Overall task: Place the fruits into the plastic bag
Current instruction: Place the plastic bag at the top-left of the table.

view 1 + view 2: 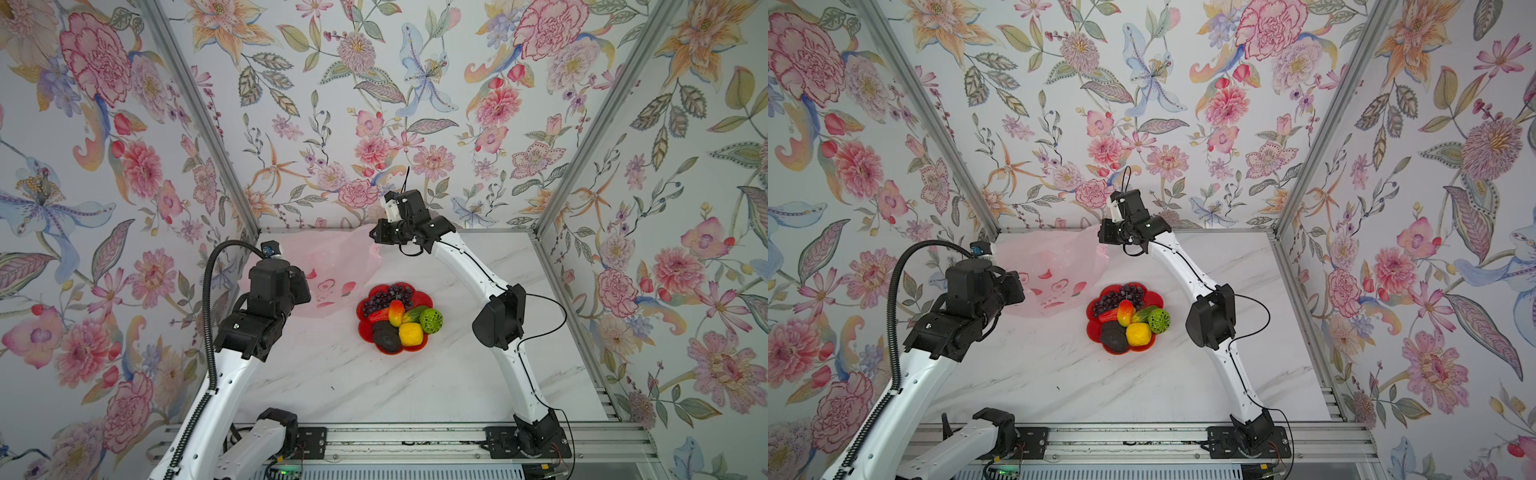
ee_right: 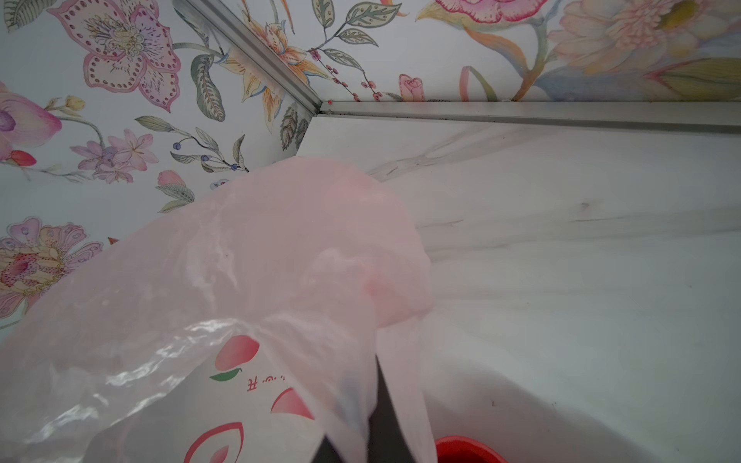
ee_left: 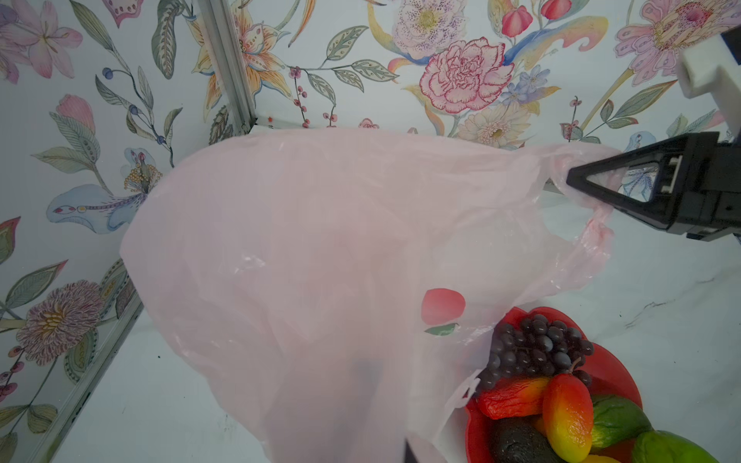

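By rear-L corner (image 1: 258,229), plastic bag (image 1: 328,257), lower edge nr fruits (image 1: 397,318)

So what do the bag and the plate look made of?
The bag: thin, translucent pale pink plastic film, with shiny crinkles and soft folds. The plate: probably hard moulded red plastic, judging by its glossy scalloped rim.
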Motion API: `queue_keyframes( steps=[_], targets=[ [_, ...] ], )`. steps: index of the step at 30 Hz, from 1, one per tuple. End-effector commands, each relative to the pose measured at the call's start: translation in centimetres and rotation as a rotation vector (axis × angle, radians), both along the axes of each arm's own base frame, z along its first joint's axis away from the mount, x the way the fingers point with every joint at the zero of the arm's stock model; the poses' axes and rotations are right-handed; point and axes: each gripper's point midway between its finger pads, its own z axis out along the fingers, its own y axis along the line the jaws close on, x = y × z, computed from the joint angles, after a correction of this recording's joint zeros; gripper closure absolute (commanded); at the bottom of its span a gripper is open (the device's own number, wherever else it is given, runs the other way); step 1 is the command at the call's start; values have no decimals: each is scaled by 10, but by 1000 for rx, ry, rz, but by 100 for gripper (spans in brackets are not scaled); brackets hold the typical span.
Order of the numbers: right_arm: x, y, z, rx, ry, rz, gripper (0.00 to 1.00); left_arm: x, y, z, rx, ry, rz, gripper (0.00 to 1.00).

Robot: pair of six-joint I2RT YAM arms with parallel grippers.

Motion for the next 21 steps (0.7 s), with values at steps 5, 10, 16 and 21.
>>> queue_keyframes(
  steps=[5, 10, 16, 21],
  targets=[
    [7, -2, 0, 33, -1, 14, 99, -13, 4, -42, -43, 106, 41, 100],
    [12, -14, -5, 25, 21, 7, 50, -12, -2, -62, -84, 150, 40, 100],
    [10, -38, 9, -17, -2, -6, 8, -6, -12, -76, -149, 161, 26, 100],
    [-4, -80, 23, -141, 8, -81, 5, 2, -21, -81, -197, 152, 7, 100]
  ],
)
